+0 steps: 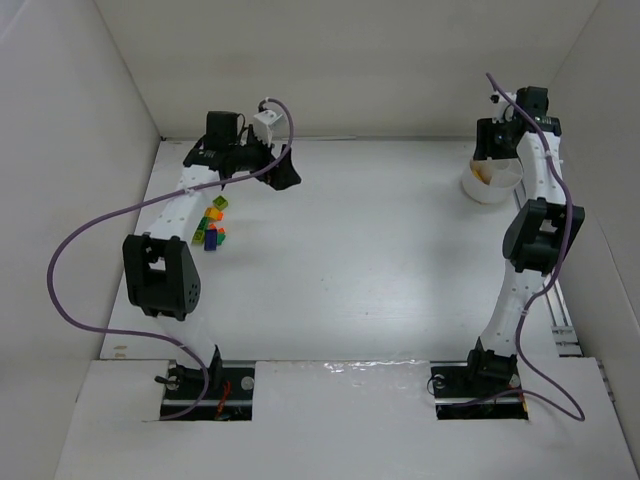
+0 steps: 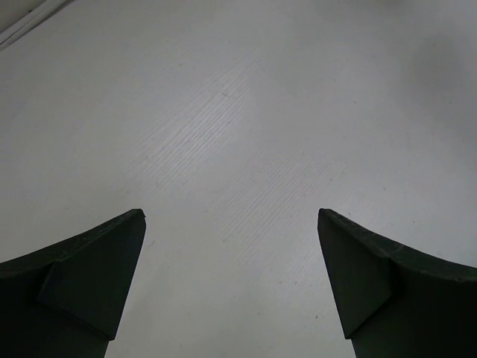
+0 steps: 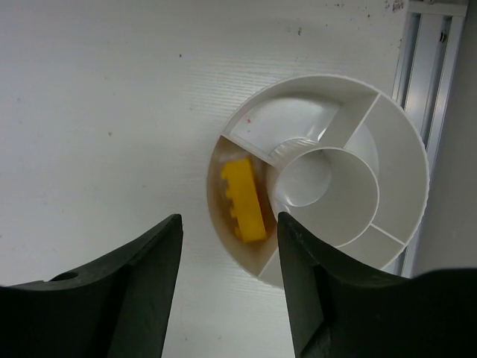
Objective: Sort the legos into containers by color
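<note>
Loose legos (image 1: 212, 228) in green, yellow, orange and blue lie clustered on the table (image 1: 380, 270), just beside the left arm (image 1: 188, 205). Left gripper (image 2: 231, 212): jaws spread wide, nothing between them, bare table beneath. Right gripper (image 3: 229, 218): jaws partly apart, empty, directly over the white cup (image 3: 402, 142) at far right. 1 yellow brick (image 3: 244, 198) lies in a wedge compartment.
</note>
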Controlling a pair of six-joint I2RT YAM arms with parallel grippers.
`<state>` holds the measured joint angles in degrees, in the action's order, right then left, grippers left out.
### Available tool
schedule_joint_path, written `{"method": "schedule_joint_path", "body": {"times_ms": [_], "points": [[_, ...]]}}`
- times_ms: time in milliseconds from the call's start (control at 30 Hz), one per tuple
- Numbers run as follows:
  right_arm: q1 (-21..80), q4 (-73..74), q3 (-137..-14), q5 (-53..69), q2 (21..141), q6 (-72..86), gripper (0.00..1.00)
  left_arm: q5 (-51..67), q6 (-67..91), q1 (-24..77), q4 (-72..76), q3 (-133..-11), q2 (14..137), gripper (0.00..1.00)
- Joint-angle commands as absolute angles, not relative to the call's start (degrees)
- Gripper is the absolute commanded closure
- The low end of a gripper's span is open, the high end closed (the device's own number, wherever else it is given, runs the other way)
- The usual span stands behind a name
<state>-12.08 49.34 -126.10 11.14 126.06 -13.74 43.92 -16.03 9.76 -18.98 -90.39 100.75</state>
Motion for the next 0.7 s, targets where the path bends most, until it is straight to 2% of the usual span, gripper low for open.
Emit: {"method": "schedule_joint_path", "body": {"times_ms": [0,133,233,400,567,667], "points": [[-11.87,47.99,-129.46,11.87,123.40,-13.10,0.41,44.14,-13.10,7.82,-16.42,-89.82,97.65,0.00],[-11.87,49.12,-130.69,16.07,118.58,-11.34,0.41,37.83,-18.46,4.84,-21.36,-92.20,94.41,0.00],[-8.71,53.33,-130.69,23.63,115.32,-10.72,0.41,34.20,-18.62,-0.24,-20.12,-85.89,88.34,0.00],[1.29,50.90,-118.60,31.45,110.31,-9.06,0.41,35.60,-27.94,-7.37,-26.10,-79.56,86.84,0.00],[7.99,50.19,-116.63,34.09,111.61,-6.60,0.42,32.78,-33.46,-12.74,-27.32,-77.26,91.82,0.18],[10.28,50.19,-116.63,34.89,112.24,-5.28,0.42,31.20,-33.49,-12.74,-28.73,-79.27,96.74,0.19]]}}
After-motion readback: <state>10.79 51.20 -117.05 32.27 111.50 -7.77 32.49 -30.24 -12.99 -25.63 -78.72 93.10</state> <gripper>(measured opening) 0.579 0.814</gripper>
